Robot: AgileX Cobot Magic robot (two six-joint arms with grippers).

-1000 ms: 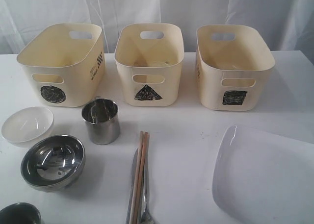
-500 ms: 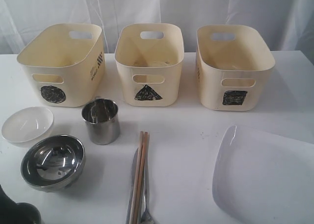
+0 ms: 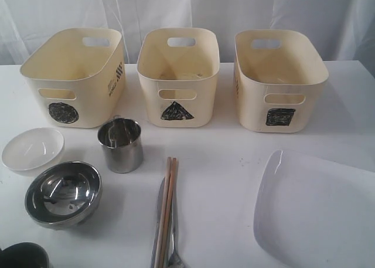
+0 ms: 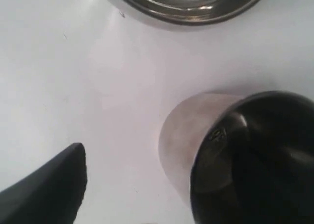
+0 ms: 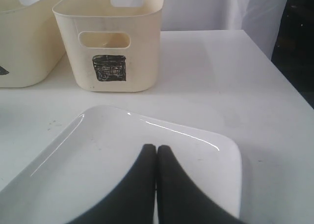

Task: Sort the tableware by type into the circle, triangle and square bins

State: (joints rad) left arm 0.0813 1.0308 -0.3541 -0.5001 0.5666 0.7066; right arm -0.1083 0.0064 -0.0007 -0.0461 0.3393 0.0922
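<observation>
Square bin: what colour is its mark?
Black scribbled mark on the square bin; right wrist view shows it best.

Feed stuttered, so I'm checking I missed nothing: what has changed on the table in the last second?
A dark shape, likely the left arm, showed at the exterior view's lower left edge half a second ago and is gone again. Nothing was picked up: the corner mug stands free, the left gripper's finger apart from it. Everything else stayed put.

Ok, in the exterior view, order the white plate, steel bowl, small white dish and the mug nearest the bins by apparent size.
1. White plate, largest though cropped.
2. Steel bowl.
3. Small white dish and steel mug: too alike to rank; dish wider, mug taller.
</observation>
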